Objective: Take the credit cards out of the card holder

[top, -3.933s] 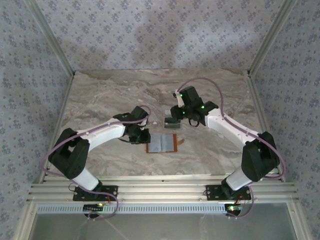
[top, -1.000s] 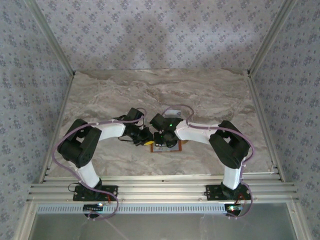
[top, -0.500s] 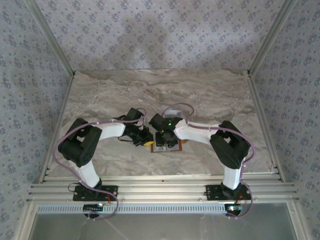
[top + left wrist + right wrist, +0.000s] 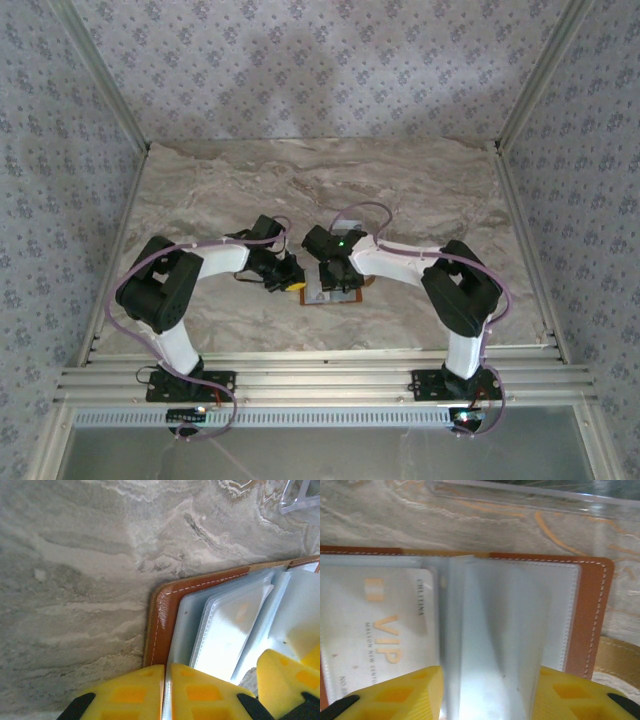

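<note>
**A:** Top external: the holder (image 4: pixel 346 297) is lying open on the table (image 4: pixel 200 190) toward 6 o'clock, between the two arms. The left gripper (image 4: pixel 292 284) is sitting at its 9 o'clock edge, and the right gripper (image 4: pixel 335 281) is hanging over its middle.

**B:** Are any cards showing from up there?

**A:** Too small to tell.

**B:** Left wrist, then?

**A:** The left gripper (image 4: pixel 165 686) is pressing together on the holder's (image 4: pixel 157 620) rim at 6 o'clock, apparently pinning it. Clear sleeves (image 4: pixel 225 625) are fanning toward 3 o'clock, and a tray (image 4: pixel 300 497) corner is peeking in at 1 o'clock.

**B:** Right wrist?

**A:** The right gripper (image 4: pixel 490 682) is standing spread, straddling a raised leaf (image 4: pixel 495 610) of plastic. I can't tell whether the pads are touching it. A pale card (image 4: pixel 380 630) marked VIP is sitting in the pocket at 9 o'clock. The tab (image 4: pixel 615 660) is lying at 4 o'clock and the tray (image 4: pixel 530 492) at 12.

**B:** How should this step be going?

**A:** I'm judging that card to be the target. The right gripper should be shifting toward 9 o'clock and nipping only the card's exposed edge, not the plastic. It should be drawing the card out flat along the pocket while the left is anchoring the leather. Pulling upward is risking lifting the whole holder.
</note>
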